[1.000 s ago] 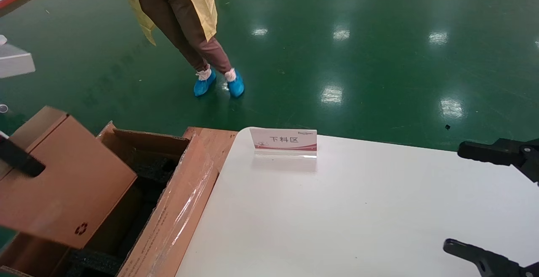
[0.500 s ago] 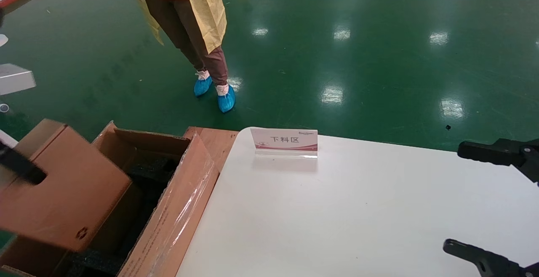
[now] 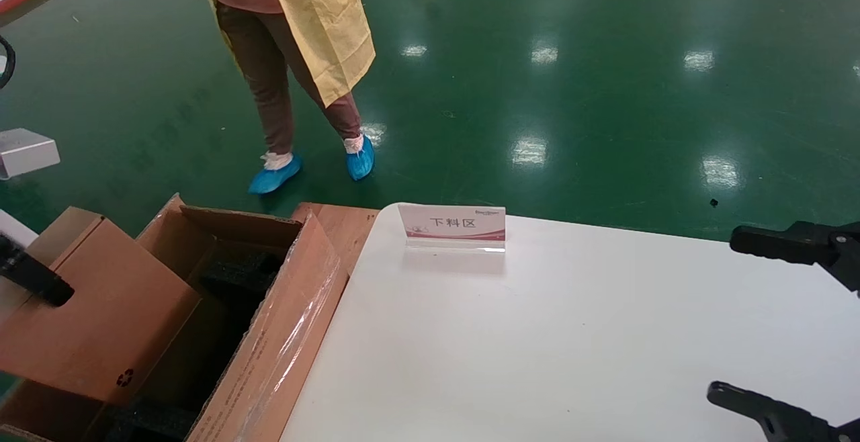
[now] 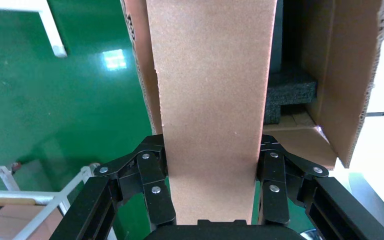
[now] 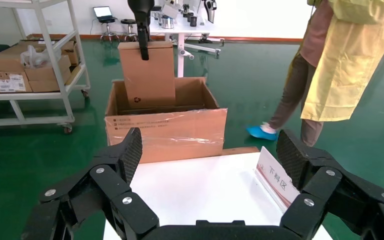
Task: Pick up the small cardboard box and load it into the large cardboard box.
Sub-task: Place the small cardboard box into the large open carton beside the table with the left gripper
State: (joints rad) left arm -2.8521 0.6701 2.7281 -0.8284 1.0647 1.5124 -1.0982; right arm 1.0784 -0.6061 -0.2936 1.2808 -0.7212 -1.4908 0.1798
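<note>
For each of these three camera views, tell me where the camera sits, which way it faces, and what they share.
Head view: on the robot's head, looking forward and down at the white table, the large cardboard box and a person; the right pincer shows open at the edge.
Left wrist view: on the left wrist, looking along the left pincer, shut on the small cardboard box, over the carton.
Right wrist view: on the right wrist, facing across the table toward the carton and a shelf cart, past its open fingers.
Shared: all show both boxes.

Person in yellow gown (image 3: pixel 316 19), placard (image 3: pixel 452 225) on white table (image 3: pixel 571 334).
</note>
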